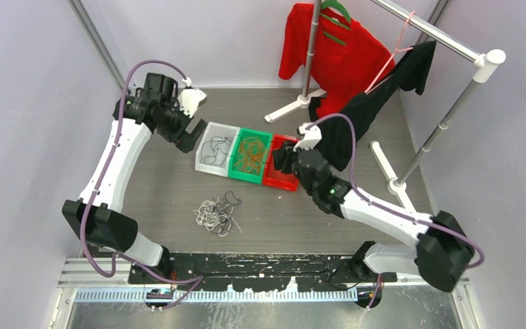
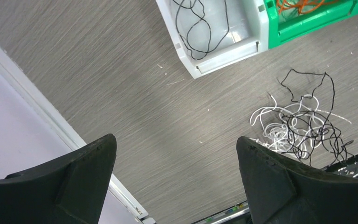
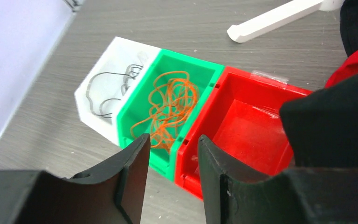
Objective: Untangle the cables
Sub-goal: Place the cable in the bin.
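Note:
A loose tangle of white and black cables [image 1: 216,214] [image 2: 298,130] lies on the table in front of three joined bins. The white bin [image 1: 227,130] [image 2: 223,51] [image 3: 88,93] holds a black cable [image 2: 193,28] [image 3: 112,88]. Orange cables [image 1: 248,154] [image 3: 170,107] fill the green bin [image 1: 240,175] [image 3: 205,70]. The red bin [image 1: 282,181] [image 3: 251,126] looks bare inside. My left gripper [image 1: 192,133] [image 2: 175,140] hovers wide open left of the white bin, holding nothing. My right gripper [image 1: 277,161] [image 3: 173,140] stands part open over the seam between the green and red bins, nothing between its fingers.
A clothes rack [image 1: 452,48] stands at the back right, with white feet [image 1: 383,161] [image 3: 275,18] on the table. A red shirt [image 1: 335,55] and a black garment [image 1: 377,103] [image 3: 331,121] hang down beside the red bin. Grey walls close both sides.

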### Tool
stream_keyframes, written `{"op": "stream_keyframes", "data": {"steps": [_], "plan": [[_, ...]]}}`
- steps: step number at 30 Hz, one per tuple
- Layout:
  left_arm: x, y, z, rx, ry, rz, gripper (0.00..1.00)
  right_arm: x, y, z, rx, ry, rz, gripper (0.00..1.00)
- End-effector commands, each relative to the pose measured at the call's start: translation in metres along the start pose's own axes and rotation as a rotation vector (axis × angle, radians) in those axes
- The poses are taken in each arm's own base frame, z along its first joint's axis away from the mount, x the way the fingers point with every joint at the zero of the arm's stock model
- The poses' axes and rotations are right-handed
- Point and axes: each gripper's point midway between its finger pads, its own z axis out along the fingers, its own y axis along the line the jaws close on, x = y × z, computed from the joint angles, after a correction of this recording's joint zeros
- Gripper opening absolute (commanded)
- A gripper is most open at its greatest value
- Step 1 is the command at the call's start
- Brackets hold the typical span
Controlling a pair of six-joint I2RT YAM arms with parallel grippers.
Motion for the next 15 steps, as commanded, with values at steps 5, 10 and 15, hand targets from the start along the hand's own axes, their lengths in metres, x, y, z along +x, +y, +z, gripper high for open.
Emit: {"op": "stream_keyframes", "data": {"steps": [5,10,15], "plan": [[-0.013,0.042,-0.038,-0.214,-0.183,-0.149,0.99,0.034,0.059,-0.057,-0.035,-0.012,-0.152,0.58],[-0.008,0.029,-0.044,-0.128,-0.213,-0.194,0.99,0.028,0.109,-0.045,-0.015,-0.019,-0.238,0.77],[0.019,-0.018,-0.022,0.081,-0.182,-0.130,0.92,0.001,0.116,-0.027,-0.008,-0.005,-0.088,1.00]]}}
